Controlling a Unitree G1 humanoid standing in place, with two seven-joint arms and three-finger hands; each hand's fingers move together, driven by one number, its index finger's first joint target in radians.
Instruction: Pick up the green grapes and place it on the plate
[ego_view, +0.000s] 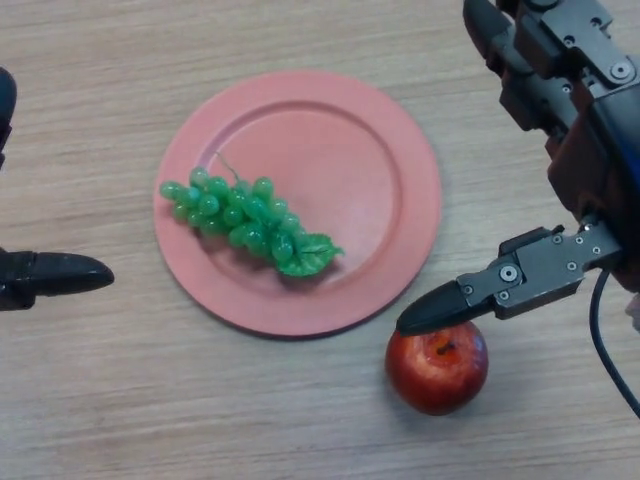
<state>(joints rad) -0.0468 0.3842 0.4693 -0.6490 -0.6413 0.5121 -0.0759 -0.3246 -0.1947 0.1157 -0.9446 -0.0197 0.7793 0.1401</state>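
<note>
A bunch of green grapes (245, 220) with a leaf lies on the left half of a pink plate (370, 180) in the middle of the wooden table. My right hand (545, 265) is at the right, off the plate's edge, open with fingers straight; its thumb tip hovers over a red apple. It holds nothing. My left hand (50, 275) shows at the left edge, fingers straight, apart from the plate and empty.
A red apple (437, 368) sits on the table just below the plate's lower right rim, partly under my right thumb.
</note>
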